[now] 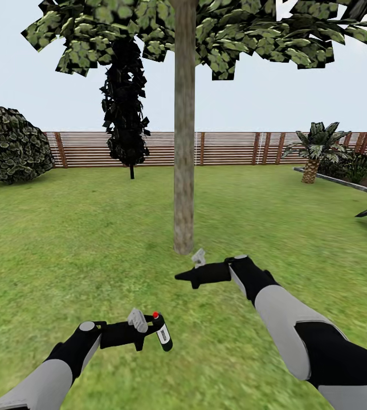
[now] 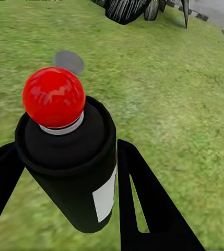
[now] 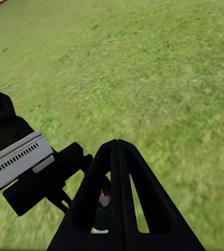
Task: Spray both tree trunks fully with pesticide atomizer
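1. The left gripper (image 1: 152,335) is closed around the spray bottle (image 1: 162,331). In the left wrist view, a black finger (image 2: 143,198) sits on each side of the bottle (image 2: 72,167), pressed to its sides.
2. The bottle is black with a white label (image 2: 105,197) and a red round tip (image 2: 54,97). It stands almost upright in the gripper, red tip up, low and near on the left.
3. The right gripper (image 1: 184,277) has its two fingers pressed together in a thin point. In the right wrist view the fingers (image 3: 119,204) meet at the tip with nothing between them.
4. The left arm (image 1: 41,376) comes in from the near left corner and reaches to the right, low over the grass.
5. The right arm (image 1: 297,330) comes in from the near right corner and reaches to the left and a bit farther out. Its gripper points left, near the foot of the tree trunk (image 1: 184,142) but not touching it.
6. The trunk stands straight up in the middle, just past the right gripper. Its green leaves (image 1: 217,34) spread out at the top.
7. The ground is green grass (image 1: 81,245) all around.
8. Far away is a wooden fence (image 1: 223,148) made of flat boards. A dark narrow tree (image 1: 125,108) stands in front of it, a round bush (image 1: 9,145) is at the far left, and a small palm plant (image 1: 315,149) is at the far right.
9. The sky (image 1: 252,97) above the fence is pale.
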`<state>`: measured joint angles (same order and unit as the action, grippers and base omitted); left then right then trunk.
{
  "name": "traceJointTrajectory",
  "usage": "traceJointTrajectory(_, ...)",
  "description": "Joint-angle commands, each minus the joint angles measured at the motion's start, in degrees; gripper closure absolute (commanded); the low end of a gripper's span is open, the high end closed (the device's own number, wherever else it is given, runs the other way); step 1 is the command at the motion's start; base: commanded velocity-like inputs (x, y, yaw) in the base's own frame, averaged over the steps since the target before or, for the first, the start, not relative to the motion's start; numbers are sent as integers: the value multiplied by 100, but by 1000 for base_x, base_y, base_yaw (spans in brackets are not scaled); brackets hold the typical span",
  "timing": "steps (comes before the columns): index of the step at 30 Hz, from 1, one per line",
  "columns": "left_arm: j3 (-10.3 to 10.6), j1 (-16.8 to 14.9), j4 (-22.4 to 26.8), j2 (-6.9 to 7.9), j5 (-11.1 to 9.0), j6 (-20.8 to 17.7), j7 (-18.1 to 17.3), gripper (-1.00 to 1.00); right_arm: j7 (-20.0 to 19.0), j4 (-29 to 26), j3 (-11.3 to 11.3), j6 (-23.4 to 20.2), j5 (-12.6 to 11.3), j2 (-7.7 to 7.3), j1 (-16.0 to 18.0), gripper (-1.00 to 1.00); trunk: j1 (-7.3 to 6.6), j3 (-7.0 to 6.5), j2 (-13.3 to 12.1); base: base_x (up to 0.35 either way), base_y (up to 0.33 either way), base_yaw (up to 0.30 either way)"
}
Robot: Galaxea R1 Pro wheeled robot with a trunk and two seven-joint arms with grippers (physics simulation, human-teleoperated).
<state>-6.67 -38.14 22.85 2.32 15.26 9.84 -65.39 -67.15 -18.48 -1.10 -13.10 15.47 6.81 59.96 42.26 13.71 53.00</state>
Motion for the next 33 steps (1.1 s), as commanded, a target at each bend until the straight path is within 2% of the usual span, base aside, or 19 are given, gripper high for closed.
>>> traceJointTrajectory(1,-4,0,55,-1,-1,-1,0,100,0,42,8,0,3,2,-1,100,0,0,0,0,0,0)
traceJointTrajectory(20,-1,0,202,-17,-4,-155,5,100,9,469,56,9,9,32,-10,100,0,0,0,0,0,0)
traceJointTrajectory(27,-1,0,202,-136,10,-157,23,100,16,477,65,10,9,112,-10,100,0,0,0,0,0,0)
traceJointTrajectory(33,-1,0,202,-181,17,-161,33,100,40,477,66,9,9,147,-10,100,0,0,0,0,0,0)
